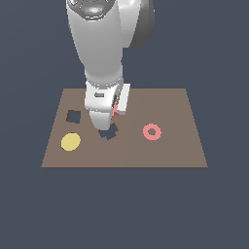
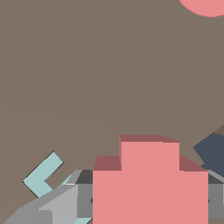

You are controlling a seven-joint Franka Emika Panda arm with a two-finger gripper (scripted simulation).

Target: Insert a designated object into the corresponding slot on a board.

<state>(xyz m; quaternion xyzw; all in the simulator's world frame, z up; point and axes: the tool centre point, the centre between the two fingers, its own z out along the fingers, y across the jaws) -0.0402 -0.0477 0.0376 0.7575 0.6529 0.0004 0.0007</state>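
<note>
Just above the board (image 1: 160, 104), the salmon-red piece (image 2: 148, 183) is held clamped in the gripper (image 1: 115, 111), with the jagged slot (image 1: 109, 132) lying off to one side, partly hidden.

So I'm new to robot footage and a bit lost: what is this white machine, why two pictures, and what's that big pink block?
The white machine is a simulated robot arm. The exterior view looks at the scene from off the arm; the wrist view comes from a camera by its gripper. A brown board carries a yellow disc, a pink ring, a square hole, a jagged slot and a teal piece. The pink block is the salmon-red piece the gripper holds, near the slot.
</note>
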